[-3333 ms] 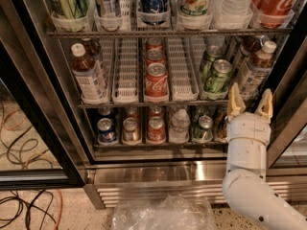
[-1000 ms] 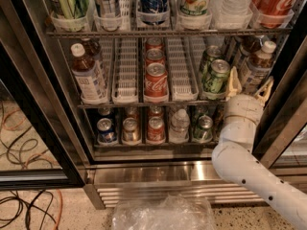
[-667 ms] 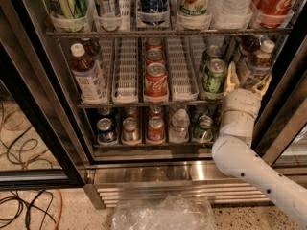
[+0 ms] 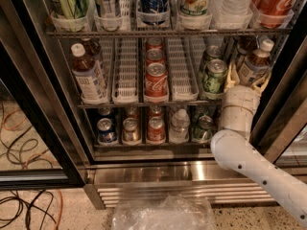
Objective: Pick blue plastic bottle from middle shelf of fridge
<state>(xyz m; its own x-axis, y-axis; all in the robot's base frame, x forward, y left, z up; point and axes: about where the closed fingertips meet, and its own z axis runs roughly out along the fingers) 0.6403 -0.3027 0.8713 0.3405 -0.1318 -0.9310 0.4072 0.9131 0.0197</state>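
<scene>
The fridge (image 4: 158, 172) stands open in front of me. On its middle shelf (image 4: 125, 101) a blue plastic bottle (image 4: 253, 61) with a white cap and dark drink stands at the far right. A similar bottle (image 4: 88, 75) stands at the far left. My gripper (image 4: 246, 80) is at the right end of the middle shelf. It is open, with one tan finger (image 4: 231, 76) left of the right bottle's lower part and the other on its right. I cannot tell whether the fingers touch the bottle. The white arm hides the bottle's base.
Red cans (image 4: 156, 83) fill the centre lane and green cans (image 4: 214, 75) stand just left of my gripper. The lower shelf holds small cans and a clear water bottle (image 4: 180, 123). A dark door frame (image 4: 283, 114) is close on the right. A plastic bag (image 4: 163, 213) and cables (image 4: 24, 205) lie on the floor.
My gripper has moved in toward the right bottle, so its fingers now sit on both sides of it.
</scene>
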